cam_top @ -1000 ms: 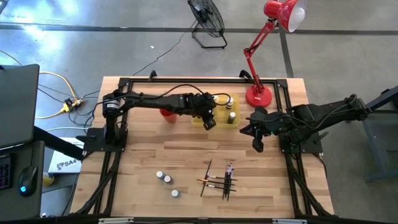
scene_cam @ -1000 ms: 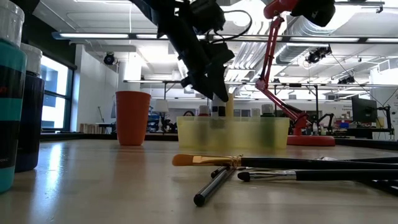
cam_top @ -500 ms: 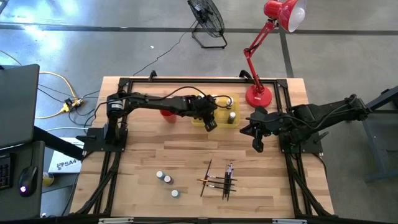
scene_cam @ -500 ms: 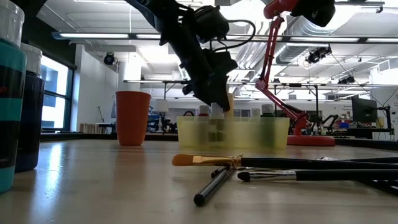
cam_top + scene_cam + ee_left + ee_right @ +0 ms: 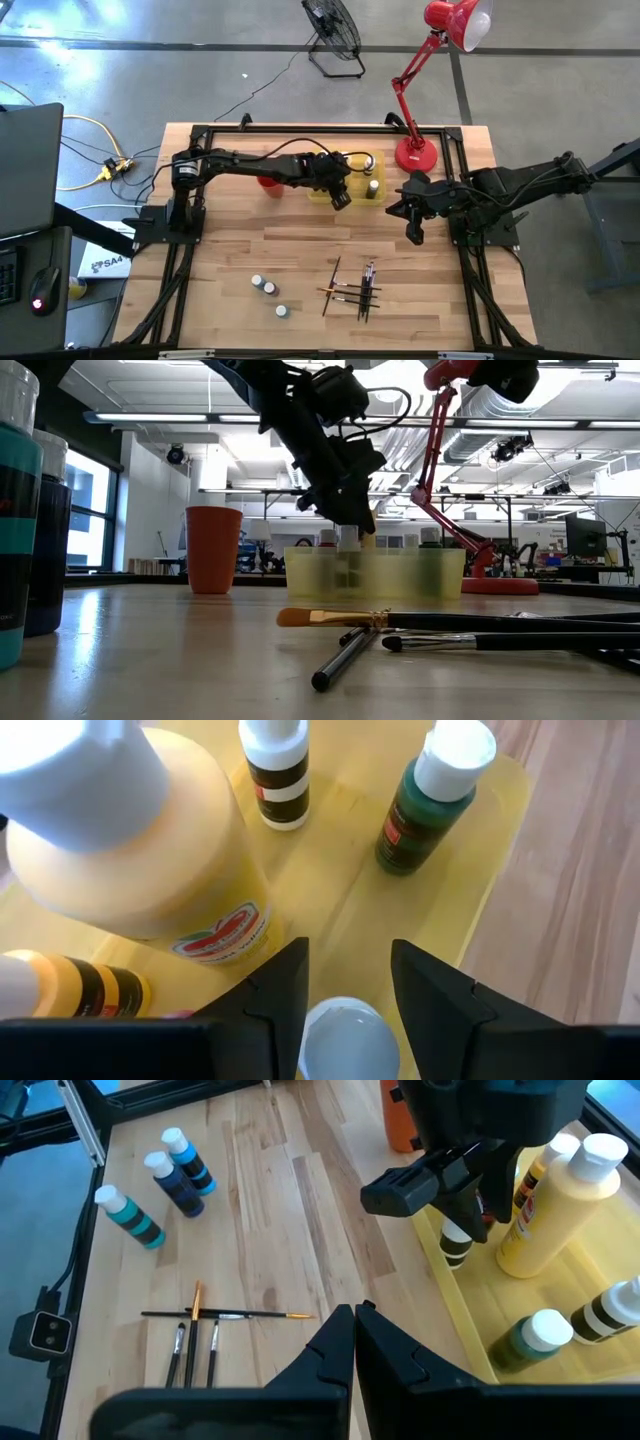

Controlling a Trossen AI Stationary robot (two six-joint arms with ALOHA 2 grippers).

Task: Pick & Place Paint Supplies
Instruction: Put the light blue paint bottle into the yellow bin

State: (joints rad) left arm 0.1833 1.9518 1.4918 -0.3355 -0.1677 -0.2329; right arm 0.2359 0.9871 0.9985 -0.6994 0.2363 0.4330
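1. The left gripper (image 5: 348, 982) is over the yellow tray (image 5: 322, 193) at the back of the counter (image 5: 230, 250), its fingers part-open around a white-capped bottle (image 5: 347, 1038) standing in the tray.
2. The tray also holds a large yellow bottle (image 5: 130, 850), a green bottle (image 5: 425, 810) and a striped bottle (image 5: 275, 780).
3. The right gripper (image 5: 414, 234) hangs shut and empty near the lamp base (image 5: 415, 156).
4. Three small bottles (image 5: 266, 288) and the paintbrushes (image 5: 352, 288) lie on the counter's front, well apart from the tray.
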